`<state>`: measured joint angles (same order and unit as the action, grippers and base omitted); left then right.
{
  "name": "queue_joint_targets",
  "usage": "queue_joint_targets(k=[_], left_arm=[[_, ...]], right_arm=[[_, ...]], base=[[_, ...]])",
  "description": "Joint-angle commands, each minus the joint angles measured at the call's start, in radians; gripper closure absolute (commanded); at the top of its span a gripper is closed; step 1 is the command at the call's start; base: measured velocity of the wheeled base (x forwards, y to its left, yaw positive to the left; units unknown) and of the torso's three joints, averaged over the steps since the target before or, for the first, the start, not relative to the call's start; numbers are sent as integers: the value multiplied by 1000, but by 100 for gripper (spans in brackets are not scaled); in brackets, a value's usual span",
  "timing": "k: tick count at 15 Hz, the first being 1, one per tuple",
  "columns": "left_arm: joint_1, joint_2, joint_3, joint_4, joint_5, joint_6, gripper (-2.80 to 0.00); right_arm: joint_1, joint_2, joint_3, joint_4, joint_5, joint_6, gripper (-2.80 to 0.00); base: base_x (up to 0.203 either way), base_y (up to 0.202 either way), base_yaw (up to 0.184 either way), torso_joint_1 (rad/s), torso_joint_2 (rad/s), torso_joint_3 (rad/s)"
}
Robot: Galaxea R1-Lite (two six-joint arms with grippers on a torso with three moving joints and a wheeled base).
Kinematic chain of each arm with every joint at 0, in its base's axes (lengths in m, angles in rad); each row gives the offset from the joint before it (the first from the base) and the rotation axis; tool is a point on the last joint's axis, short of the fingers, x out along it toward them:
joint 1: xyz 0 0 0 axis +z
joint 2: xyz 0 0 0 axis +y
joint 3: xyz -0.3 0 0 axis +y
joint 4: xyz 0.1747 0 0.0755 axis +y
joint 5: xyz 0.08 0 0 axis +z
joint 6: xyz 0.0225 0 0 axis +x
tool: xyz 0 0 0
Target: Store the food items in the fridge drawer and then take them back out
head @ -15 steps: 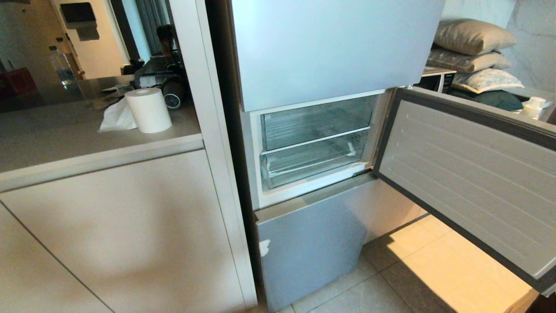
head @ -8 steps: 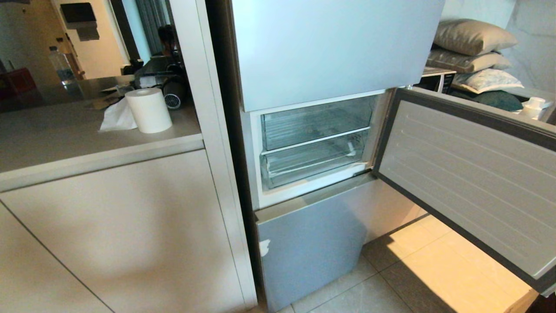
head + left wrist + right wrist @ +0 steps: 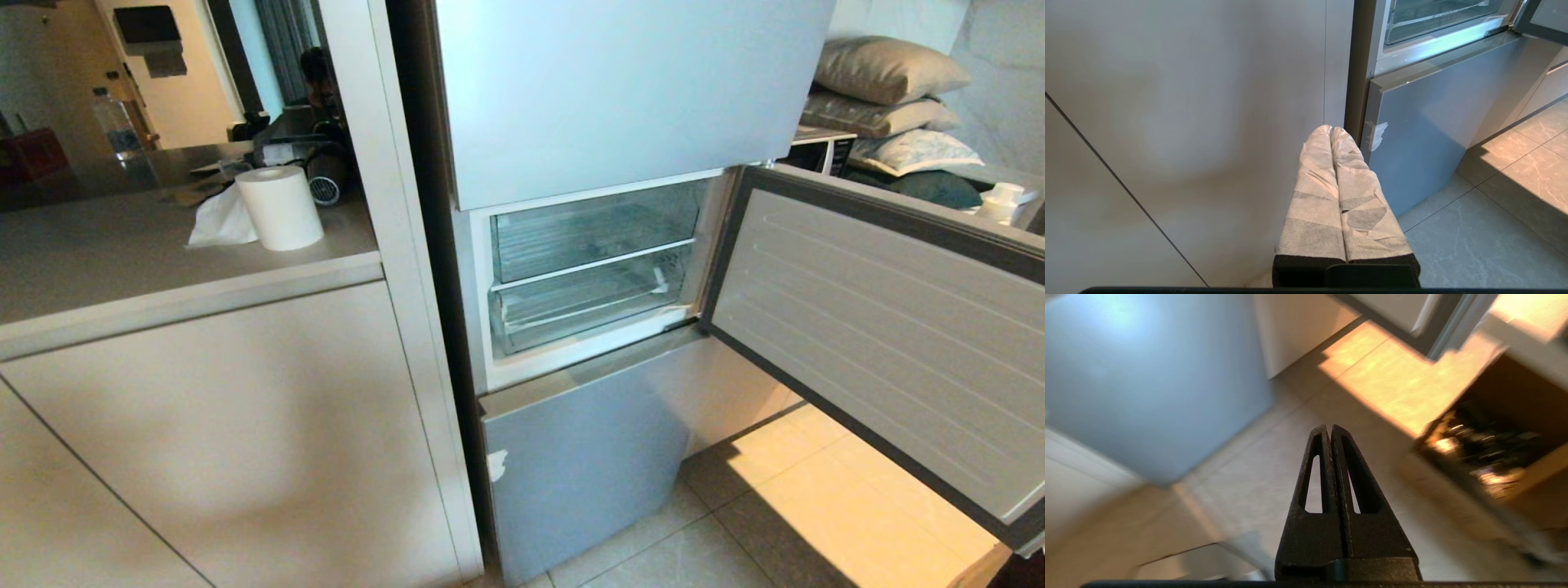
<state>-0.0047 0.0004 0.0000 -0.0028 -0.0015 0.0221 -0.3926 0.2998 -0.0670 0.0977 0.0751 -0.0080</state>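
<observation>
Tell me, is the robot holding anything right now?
No. The left gripper and the right gripper are both shut with nothing between their fingers.

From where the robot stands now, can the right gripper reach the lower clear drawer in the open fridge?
Probably yes. The middle door is swung wide, leaving the fridge drawer front uncovered. The right gripper is shut and empty, low over the floor, so it must first rise.

My left gripper [image 3: 1331,130] wore crinkled white tape wrapping over both fingers, black at the base. My right gripper [image 3: 1329,426] was bare matte black, tapered fingers each with a long triangular cut-out.
</observation>
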Motion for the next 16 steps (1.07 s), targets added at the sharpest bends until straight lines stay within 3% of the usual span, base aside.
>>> queue_joint_targets(k=[1, 3, 5, 8, 10, 13, 16], left_arm=[[0, -2, 2, -2, 0, 1, 0], [0, -2, 2, -2, 1, -1, 0], [0, -2, 2, -2, 1, -1, 0], [0, -2, 2, -2, 1, -1, 0], [0, -2, 2, -2, 0, -1, 0], [0, -2, 2, -2, 1, -1, 0], [0, -2, 2, -2, 1, -1, 0]], right_arm=[[2, -17, -7, 18, -7, -60, 0], [40, -21, 1, 24, -10, -143, 0], [145, -21, 10, 28, -19, -146, 0], [290, -20, 22, 23, -49, -43, 0], [344, -41, 24, 19, -65, -35, 0], [386, -93, 24, 19, -67, -23, 0], [394, -283, 27, 9, -69, -13, 0]], base=[[0, 0, 0, 0, 0, 0], [0, 0, 0, 0, 0, 0], [0, 0, 0, 0, 0, 0], [0, 0, 0, 0, 0, 0], [0, 0, 0, 0, 0, 0], [0, 0, 0, 0, 0, 0], [0, 0, 0, 0, 0, 0]])
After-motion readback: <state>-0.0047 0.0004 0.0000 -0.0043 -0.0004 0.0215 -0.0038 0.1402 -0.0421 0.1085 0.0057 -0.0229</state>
